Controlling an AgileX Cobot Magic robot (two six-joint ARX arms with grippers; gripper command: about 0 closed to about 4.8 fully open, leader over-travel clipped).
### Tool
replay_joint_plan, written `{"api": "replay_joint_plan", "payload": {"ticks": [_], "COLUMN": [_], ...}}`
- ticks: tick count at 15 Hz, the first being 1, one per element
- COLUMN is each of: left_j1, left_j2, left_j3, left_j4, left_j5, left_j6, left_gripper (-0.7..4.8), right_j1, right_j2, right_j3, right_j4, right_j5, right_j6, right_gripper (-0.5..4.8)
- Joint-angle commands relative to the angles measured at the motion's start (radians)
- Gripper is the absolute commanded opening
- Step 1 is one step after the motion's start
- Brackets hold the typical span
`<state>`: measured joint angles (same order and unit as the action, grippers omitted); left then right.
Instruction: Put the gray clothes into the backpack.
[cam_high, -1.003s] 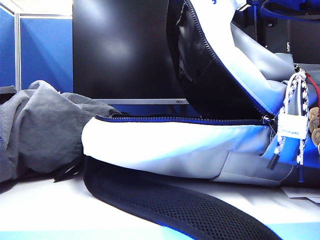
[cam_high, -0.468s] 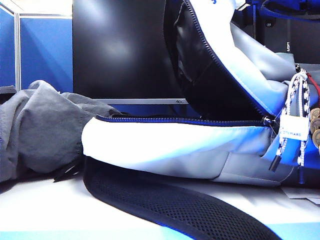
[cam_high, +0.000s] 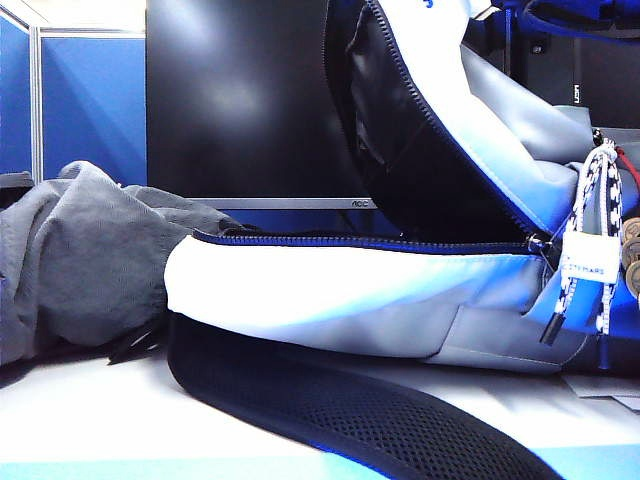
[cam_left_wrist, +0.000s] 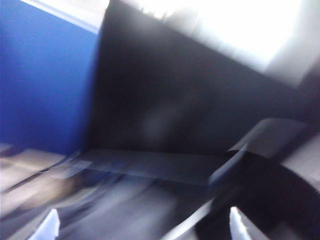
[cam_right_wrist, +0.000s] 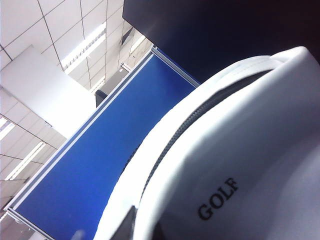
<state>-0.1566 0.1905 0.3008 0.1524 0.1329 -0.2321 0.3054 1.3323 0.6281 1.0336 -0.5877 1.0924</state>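
Backpack (cam_high: 380, 300) lies on table (cam_high: 80, 420), flap raised open at right. Gray clothes (cam_high: 80, 260) heaped left of backpack, touching its end. Strap (cam_high: 330, 410) trails in front. Monitor (cam_high: 240, 100) stands behind.

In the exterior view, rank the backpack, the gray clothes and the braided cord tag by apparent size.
1. backpack, largest
2. gray clothes, partly cut off at the frame edge
3. braided cord tag, smallest
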Motion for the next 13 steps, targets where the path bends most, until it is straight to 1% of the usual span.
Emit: {"api": "replay_joint_plan", "payload": {"ticks": [1,2,4,5,6,7,9,10,11,12,13], "left_j1": [0.001,0.001,-0.001,-0.017,-0.035,-0.086,-0.148,-0.160,-0.159,-0.158,-0.158], "left_j2": [0.320,0.430,0.637,0.712,0.758,0.859,0.976,1.098,1.175,1.233,1.271], "left_j3": [0.010,0.011,0.026,0.045,0.055,0.061,0.080,0.118,0.150,0.177,0.196], "left_j4": [0.007,0.054,0.134,0.148,0.162,0.254,0.293,0.309,0.330,0.367,0.415], "left_j5": [0.001,0.001,0.013,0.028,0.021,-0.009,-0.137,-0.261,-0.367,-0.438,-0.463], "left_j6": [0.290,0.319,0.330,0.335,0.343,0.409,0.555,0.653,0.684,0.696,0.697], "left_gripper": [4.79,4.79,4.79,4.79,4.79,4.79,4.79,4.79,4.79,4.79,4.79], "right_j1": [0.000,0.000,0.000,0.000,0.000,0.001,0.001,0.001,0.002,0.002,0.002], "right_j2": [-0.011,-0.011,-0.011,-0.011,-0.011,-0.011,-0.011,-0.011,-0.011,-0.011,-0.011], "right_j3": [0.010,0.010,0.010,0.010,0.010,0.010,0.010,0.010,0.010,0.010,0.010], "right_j4": [0.079,0.082,0.087,0.086,0.087,0.086,0.087,0.087,0.088,0.087,0.092], "right_j5": [-0.018,-0.018,-0.017,-0.018,-0.018,-0.016,-0.017,-0.018,-0.036,-0.043,-0.045], "right_j6": [0.013,0.023,0.026,0.026,0.028,0.031,0.034,0.039,0.049,0.060,0.060], "right_gripper": [-0.06,-0.06,-0.06,-0.06,-0.06,-0.06,-0.06,-0.06,-0.06,-0.06,-0.06]}}
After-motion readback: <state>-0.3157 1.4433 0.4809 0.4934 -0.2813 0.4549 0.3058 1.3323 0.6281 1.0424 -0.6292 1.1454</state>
